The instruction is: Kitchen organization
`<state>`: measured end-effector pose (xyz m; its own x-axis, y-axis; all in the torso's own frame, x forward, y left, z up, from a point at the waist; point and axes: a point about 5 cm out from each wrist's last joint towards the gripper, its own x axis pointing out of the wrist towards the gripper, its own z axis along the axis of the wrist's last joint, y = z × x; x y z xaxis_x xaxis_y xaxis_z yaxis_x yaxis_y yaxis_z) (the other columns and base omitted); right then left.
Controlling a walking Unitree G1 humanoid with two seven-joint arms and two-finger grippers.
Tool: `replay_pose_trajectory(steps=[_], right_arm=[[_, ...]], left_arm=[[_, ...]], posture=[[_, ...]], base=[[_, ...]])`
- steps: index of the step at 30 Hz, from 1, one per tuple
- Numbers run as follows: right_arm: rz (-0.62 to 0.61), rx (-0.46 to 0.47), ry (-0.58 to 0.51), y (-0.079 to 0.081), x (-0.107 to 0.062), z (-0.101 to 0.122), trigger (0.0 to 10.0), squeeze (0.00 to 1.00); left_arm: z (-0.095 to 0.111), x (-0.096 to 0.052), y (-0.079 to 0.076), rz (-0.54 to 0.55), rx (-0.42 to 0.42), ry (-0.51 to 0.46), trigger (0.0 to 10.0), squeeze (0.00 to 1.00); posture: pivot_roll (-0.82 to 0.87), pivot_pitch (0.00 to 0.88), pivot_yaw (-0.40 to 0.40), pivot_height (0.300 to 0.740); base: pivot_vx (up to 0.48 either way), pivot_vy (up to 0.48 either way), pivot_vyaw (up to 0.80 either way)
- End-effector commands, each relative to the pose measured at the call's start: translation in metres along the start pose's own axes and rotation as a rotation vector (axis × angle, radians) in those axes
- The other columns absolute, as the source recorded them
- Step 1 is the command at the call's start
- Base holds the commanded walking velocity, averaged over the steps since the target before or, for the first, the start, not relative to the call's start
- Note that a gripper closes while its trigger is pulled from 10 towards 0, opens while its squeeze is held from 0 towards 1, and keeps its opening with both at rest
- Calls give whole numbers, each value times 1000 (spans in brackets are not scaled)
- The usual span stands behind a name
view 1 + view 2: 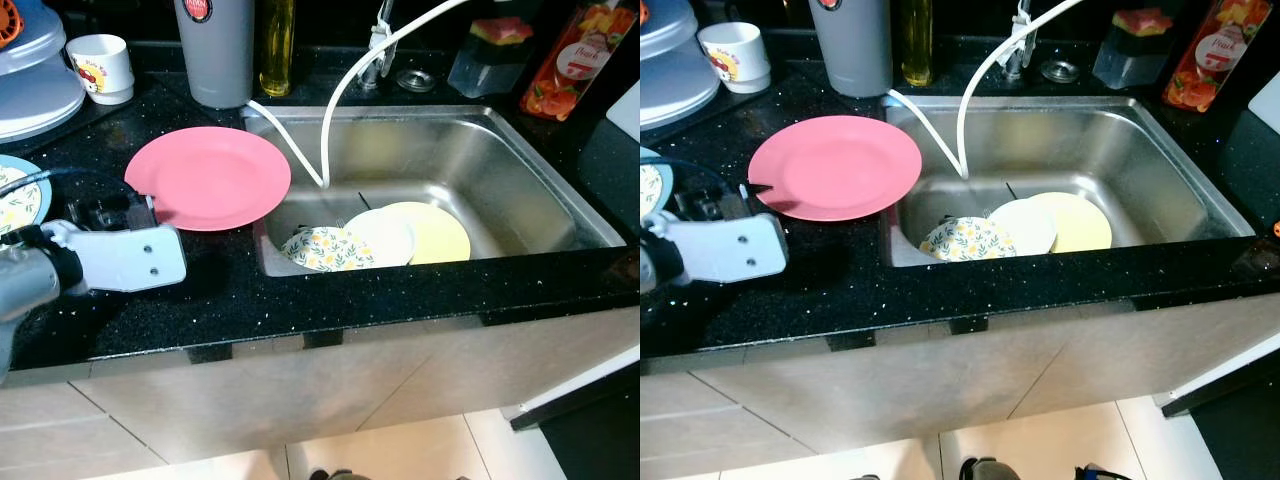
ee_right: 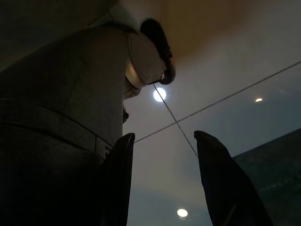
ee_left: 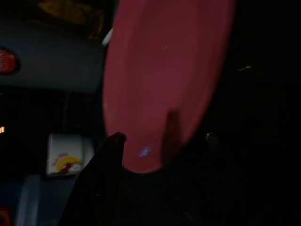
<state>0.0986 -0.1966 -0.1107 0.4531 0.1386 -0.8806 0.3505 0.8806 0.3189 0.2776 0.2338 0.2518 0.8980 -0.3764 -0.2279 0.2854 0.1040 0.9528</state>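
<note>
A pink plate (image 1: 210,175) lies flat on the black counter (image 1: 300,300), its right rim hanging over the sink's (image 1: 500,170) left edge. My left gripper (image 3: 143,128) is at the plate's left rim, open. One finger (image 3: 171,122) is over the plate (image 3: 164,70), the other (image 3: 113,141) just off its edge. In the sink lie a floral plate (image 1: 325,248), a white plate (image 1: 385,235) and a yellow plate (image 1: 440,232), overlapping. My right gripper (image 2: 163,135) hangs idle beside my body, open and holding nothing.
A white hose (image 1: 335,90) curves down into the sink. Behind the pink plate stand a grey tumbler (image 1: 215,50), an oil bottle (image 1: 277,45) and a mug (image 1: 100,65). Stacked dishes (image 1: 30,90) and another floral plate (image 1: 15,195) sit at far left. A juice bottle (image 1: 580,55) stands back right.
</note>
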Motion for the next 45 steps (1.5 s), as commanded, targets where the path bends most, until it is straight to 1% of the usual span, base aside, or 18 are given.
replay_pose_trajectory(steps=[1,3,5,6,7,8,9,14,21,32,35,37,40,41,42,43,44,45], right_arm=[[40,12,-18,11,4,3,10000,0],[40,16,-22,11,4,3,10000,0],[40,18,-23,10,4,3,10000,0],[38,19,-24,10,4,3,10000,0],[38,19,-24,10,4,3,10000,0],[35,22,-25,10,3,3,10000,0],[32,25,-26,10,3,3,10000,0],[22,40,-31,9,3,3,10000,0],[14,50,-32,8,3,2,10000,0],[17,49,-36,9,3,3,10000,0],[18,49,-38,9,3,3,10000,0],[18,49,-39,9,3,4,10000,0],[20,57,-45,9,3,4,10000,0],[22,64,-49,9,3,4,10000,0],[22,64,-49,9,3,4,10000,0],[23,68,-52,9,3,4,10000,0],[27,85,-58,10,3,4,10000,0],[27,85,-58,10,3,4,10000,0]], left_arm=[[2,10,-7,-7,17,-17,10000,0],[5,20,-6,18,12,-41,10000,0],[6,24,-5,27,6,-53,10000,0],[6,31,-7,18,14,-67,10000,0],[6,31,-7,18,14,-67,10000,0],[6,38,-11,8,9,-86,10000,0],[6,41,-15,-18,7,-92,0,0],[11,52,-21,-53,11,-134,0,0],[16,59,-27,-81,22,-176,0,0],[18,63,-22,-50,33,-196,0,0],[37,63,-3,60,-88,-314,0,0],[55,61,16,141,-199,-436,0,0],[84,50,52,271,-395,-669,0,0],[94,44,66,307,-473,-767,0,0],[94,44,66,307,-473,-767,0,0],[100,39,75,324,-520,-830,0,0],[111,30,92,343,-607,-958,0,0],[111,30,92,343,-607,-958,0,0]], posture=[[129,90,-86,740],[118,91,-85,740],[115,93,-83,740],[109,95,-81,740],[109,95,-81,740],[100,98,-77,740],[100,98,-77,740],[84,102,-69,740],[77,105,-63,740],[78,103,-64,740],[79,103,-67,740],[79,104,-68,740],[74,102,-66,740],[73,102,-65,740],[73,102,-65,740],[73,102,-65,740],[70,102,-64,740],[70,102,-64,740]], base=[[0,0,0],[0,0,0],[0,0,0],[0,0,0],[0,0,0],[0,0,0],[0,0,0],[0,0,0],[0,0,0],[0,0,0],[0,0,0],[0,0,0],[0,0,0],[0,0,0],[0,0,0],[0,0,0],[0,0,0],[0,0,0]])
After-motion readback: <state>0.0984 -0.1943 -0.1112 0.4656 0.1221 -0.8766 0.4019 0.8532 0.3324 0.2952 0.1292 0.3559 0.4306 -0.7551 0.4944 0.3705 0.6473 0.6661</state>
